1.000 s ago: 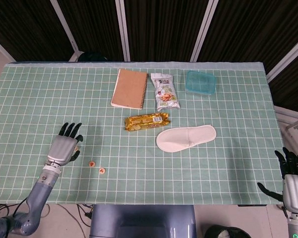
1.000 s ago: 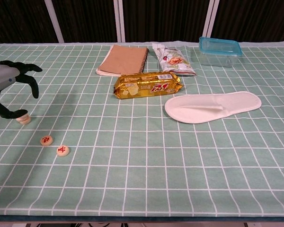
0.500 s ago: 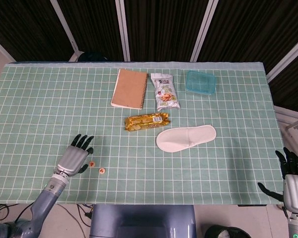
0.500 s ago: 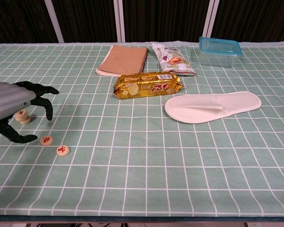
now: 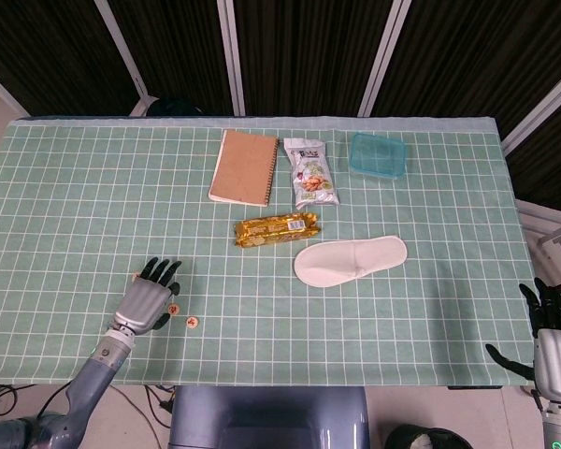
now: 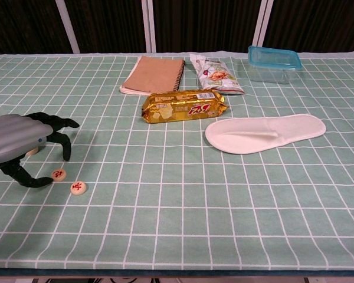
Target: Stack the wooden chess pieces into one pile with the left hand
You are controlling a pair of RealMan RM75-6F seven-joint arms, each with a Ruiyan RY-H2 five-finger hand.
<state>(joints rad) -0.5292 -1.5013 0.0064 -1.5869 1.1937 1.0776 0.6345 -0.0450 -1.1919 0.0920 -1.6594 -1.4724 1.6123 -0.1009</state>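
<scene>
Two loose round wooden chess pieces with red characters lie near the table's front left: one (image 6: 58,174) (image 5: 173,309) and another (image 6: 78,188) (image 5: 194,322) to its right. A small stack of pieces (image 6: 30,151) (image 5: 136,277) shows partly behind my left hand. My left hand (image 6: 20,141) (image 5: 148,301) hovers low over the nearer loose piece, palm down with its fingers apart; the piece sits between thumb and fingers, untouched as far as I can see. My right hand (image 5: 552,323) stays off the table's right front corner, fingers spread and empty.
A gold snack bar (image 6: 184,105) and a white slipper (image 6: 264,132) lie mid-table. A brown notebook (image 6: 154,75), a snack bag (image 6: 215,73) and a blue-lidded box (image 6: 274,62) sit along the back. The table's front edge is close to the pieces.
My left hand has moved from the stack toward the front right and now stands over the nearer loose piece. The stack stayed where it was. The right hand is still.
</scene>
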